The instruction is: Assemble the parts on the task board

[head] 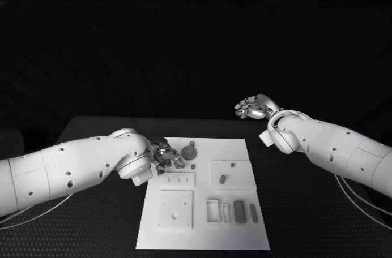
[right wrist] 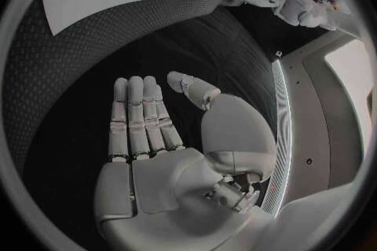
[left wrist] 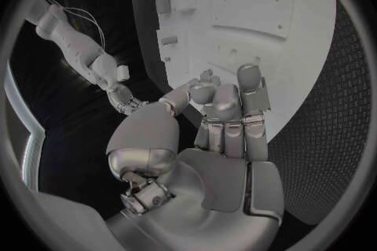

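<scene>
- Just beside the fingertips of the left hand (head: 166, 158), on the far end of the white rectangular task board (head: 245, 235), lies a small grey round part with a stem (head: 190, 151).
- The left hand hovers over the board's far-left corner region; in the left wrist view its fingers (left wrist: 228, 106) are curled inward together, and whether they pinch anything cannot be told.
- The right hand (head: 255, 107) is raised well apart from the board, beyond its far right corner, past the table's far edge.
- Its fingers (right wrist: 137, 116) lie straight and side by side, palm released, holding nothing.
- Further grey parts, a thick and a narrow block, lie beside empty trays at the board's near end, well away from both hands.
</scene>
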You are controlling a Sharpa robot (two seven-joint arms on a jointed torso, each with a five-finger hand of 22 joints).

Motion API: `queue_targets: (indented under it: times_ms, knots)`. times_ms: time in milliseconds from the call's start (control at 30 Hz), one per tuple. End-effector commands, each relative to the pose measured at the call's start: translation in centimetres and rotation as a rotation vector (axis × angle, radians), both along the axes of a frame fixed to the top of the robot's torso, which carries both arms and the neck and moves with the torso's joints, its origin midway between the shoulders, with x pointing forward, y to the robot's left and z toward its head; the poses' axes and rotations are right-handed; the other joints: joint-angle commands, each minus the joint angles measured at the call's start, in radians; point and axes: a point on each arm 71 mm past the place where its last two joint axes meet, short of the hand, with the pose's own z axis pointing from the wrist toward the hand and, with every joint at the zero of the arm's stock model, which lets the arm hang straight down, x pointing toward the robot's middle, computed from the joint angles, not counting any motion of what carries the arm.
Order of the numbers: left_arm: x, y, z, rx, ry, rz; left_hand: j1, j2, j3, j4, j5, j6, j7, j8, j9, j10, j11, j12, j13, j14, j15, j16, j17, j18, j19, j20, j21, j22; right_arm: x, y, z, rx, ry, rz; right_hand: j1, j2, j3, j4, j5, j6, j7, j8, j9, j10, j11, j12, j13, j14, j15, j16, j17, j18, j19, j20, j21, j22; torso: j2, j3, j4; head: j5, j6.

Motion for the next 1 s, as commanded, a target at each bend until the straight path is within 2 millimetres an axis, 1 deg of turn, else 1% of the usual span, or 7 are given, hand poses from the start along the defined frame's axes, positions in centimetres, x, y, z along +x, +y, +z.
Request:
queue_targets:
  times_ms: [33,133,433,633,800,867,1000]
  knots:
    - [-0.2,-0.2,-0.1,0.068,-0.010,-0.012,0.004,0.000,0.021,-0.014,0.009,0.022,-0.019,0.005,0.053,-0.006,0.001,0.006,-0.003,0.008,-0.017,0.007,-0.011,0.020,0.024,-0.021,0.008,0.021,0.1,0.0,0.0,0.165,0.048,0.051,0.010,0.019,-0.018,0.001,-0.002,-0.022,-0.001,-0.005,-0.010,0.015,0.025,-0.116,-0.129,-0.027,0.041,-0.140,-0.069,-0.038,-0.112,0.029,-0.089,-0.036,0.000,0.0001,0.0014,0.001,-0.002]
    - [-0.3,-0.3,-0.3,0.088,-0.006,-0.026,0.004,0.001,0.024,-0.014,0.010,0.022,-0.019,0.004,0.057,-0.009,0.000,0.008,-0.008,0.013,-0.017,0.027,-0.024,0.017,0.035,-0.020,0.017,0.022,0.2,-0.1,-0.1,0.180,0.057,0.056,0.020,0.021,-0.037,0.011,-0.001,-0.035,0.001,-0.002,-0.023,0.026,0.037,-0.189,-0.225,-0.043,0.061,-0.222,-0.107,-0.048,-0.149,0.040,-0.128,-0.045,-0.001,-0.0002,0.0022,0.001,-0.004]
    - [-0.7,-0.6,-1.0,0.100,0.013,-0.045,-0.002,-0.004,0.025,-0.015,0.018,0.026,-0.019,0.002,0.061,-0.011,0.001,0.012,-0.019,0.004,-0.015,0.053,-0.048,0.013,0.035,-0.018,0.022,0.020,0.2,0.0,-0.1,0.183,0.061,0.074,0.028,0.025,-0.058,0.030,-0.001,-0.048,0.002,0.008,-0.047,0.045,0.043,-0.250,-0.343,-0.057,0.066,-0.301,-0.142,-0.037,-0.128,0.048,-0.169,-0.061,0.000,-0.0019,0.0003,0.001,-0.008]
    - [-0.9,-0.7,-1.2,0.105,0.022,-0.055,-0.009,-0.008,0.024,-0.011,0.029,0.037,-0.022,0.004,0.065,-0.013,-0.001,0.014,-0.028,-0.003,-0.017,0.066,-0.067,0.012,0.033,-0.018,0.023,0.020,0.2,0.2,-0.1,0.194,0.073,0.095,0.017,0.028,-0.082,0.050,-0.001,-0.070,-0.024,0.008,-0.065,-0.014,0.033,-0.317,-0.412,-0.144,0.063,-0.368,-0.183,-0.062,-0.197,0.061,-0.212,-0.054,0.000,-0.0024,0.0016,-0.001,-0.011]
    - [-1.1,-0.9,-1.4,0.112,0.033,-0.070,-0.024,-0.008,0.014,-0.016,0.103,0.051,-0.025,0.007,0.071,-0.016,-0.005,0.017,-0.039,-0.013,-0.020,0.086,-0.094,0.011,0.028,-0.019,0.026,0.020,0.2,0.4,-0.1,0.197,0.069,0.099,0.013,0.031,-0.089,0.062,-0.001,-0.078,-0.025,0.008,-0.072,-0.018,0.035,-0.336,-0.432,-0.157,0.064,-0.382,-0.192,-0.067,-0.210,0.061,-0.215,-0.041,0.000,-0.0019,0.0014,-0.001,-0.016]
    - [-1.1,-1.0,-1.3,0.118,0.027,-0.078,-0.036,-0.006,0.011,-0.023,0.159,0.061,-0.028,0.010,0.075,-0.022,-0.007,0.015,-0.047,-0.025,-0.020,0.094,-0.109,0.007,0.018,-0.015,0.024,0.020,0.2,0.4,-0.1,0.198,0.064,0.100,0.019,0.031,-0.089,0.058,-0.001,-0.083,-0.023,0.008,-0.074,-0.015,0.038,-0.340,-0.438,-0.155,0.066,-0.383,-0.194,-0.067,-0.212,0.060,-0.216,-0.036,0.000,-0.0025,0.0016,0.000,-0.017]
    - [-1.1,-1.1,-1.3,0.123,0.009,-0.082,-0.051,-0.002,0.008,-0.036,0.187,0.070,-0.030,0.011,0.080,-0.022,-0.009,0.017,-0.057,-0.033,-0.023,0.110,-0.131,0.007,0.016,-0.016,0.026,0.020,0.2,0.4,-0.1,0.198,0.069,0.103,0.022,0.032,-0.089,0.056,-0.001,-0.083,-0.019,0.010,-0.075,-0.011,0.041,-0.342,-0.443,-0.153,0.068,-0.383,-0.194,-0.067,-0.213,0.060,-0.217,-0.033,0.000,-0.0028,0.0027,-0.003,-0.018]
